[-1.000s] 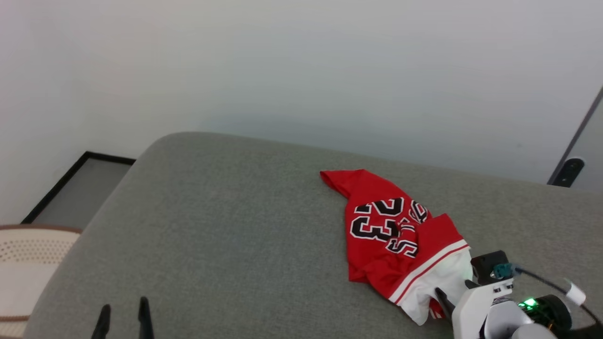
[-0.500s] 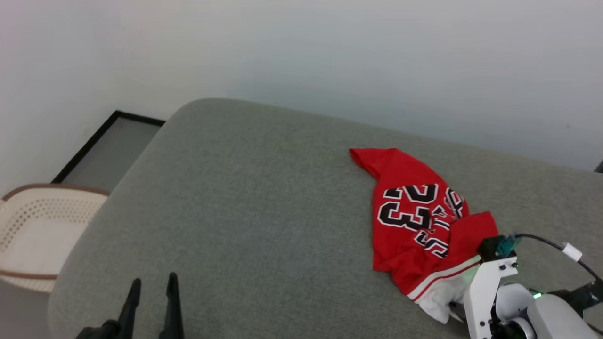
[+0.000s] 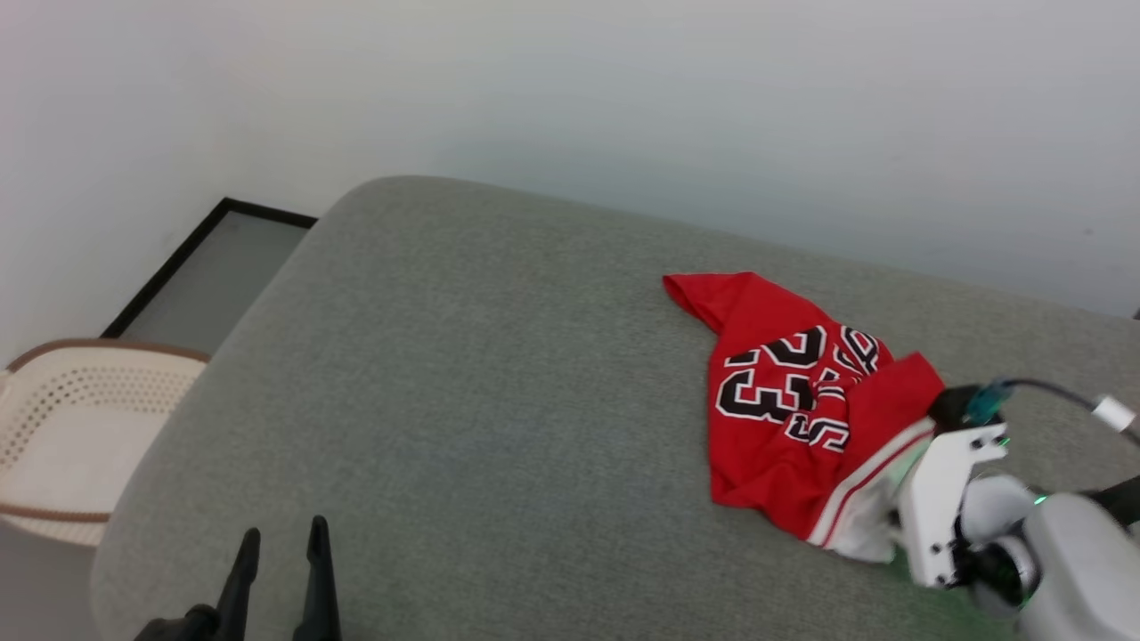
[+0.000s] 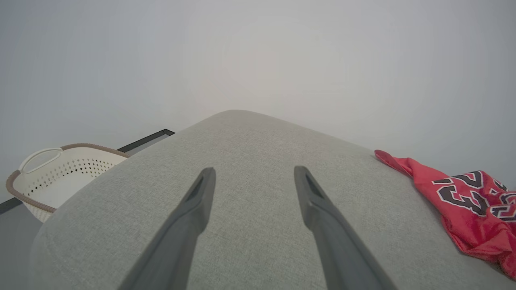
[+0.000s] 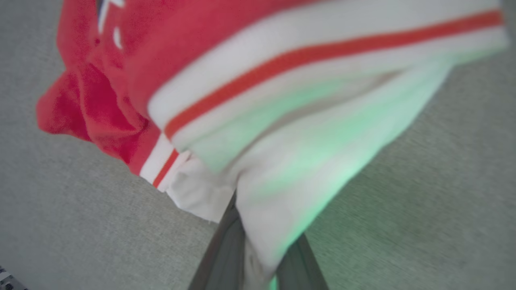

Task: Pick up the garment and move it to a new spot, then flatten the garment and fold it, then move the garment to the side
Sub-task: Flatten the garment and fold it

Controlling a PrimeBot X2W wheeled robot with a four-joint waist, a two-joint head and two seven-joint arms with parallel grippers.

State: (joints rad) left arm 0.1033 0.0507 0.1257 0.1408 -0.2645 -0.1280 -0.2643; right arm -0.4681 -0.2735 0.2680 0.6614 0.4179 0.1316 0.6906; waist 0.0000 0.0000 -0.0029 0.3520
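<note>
The garment (image 3: 784, 401) lies crumpled on the right part of the grey cushioned surface (image 3: 445, 401), a red shirt with the black "23" print facing up. Its white sleeve with red-striped trim (image 5: 282, 80) sits at the near right end. My right gripper (image 3: 877, 534) is at that sleeve, and in the right wrist view its fingers (image 5: 225, 245) are shut on the white cloth, with the tips hidden by it. My left gripper (image 3: 280, 543) hovers open over bare cushion at the lower left, far from the garment (image 4: 471, 201), with nothing between its fingers (image 4: 201, 193).
A cream perforated basket (image 3: 53, 427) stands on the floor past the cushion's left edge. A dark-framed panel (image 3: 214, 276) lies by the wall behind it. A pale wall runs along the far side. The cushion's left and middle stretch out as flat fabric.
My right gripper has closed on the white sleeve, which now bunches up between its fingers. The head view shifted, so the whole scene sits further right. The left gripper stays open.
</note>
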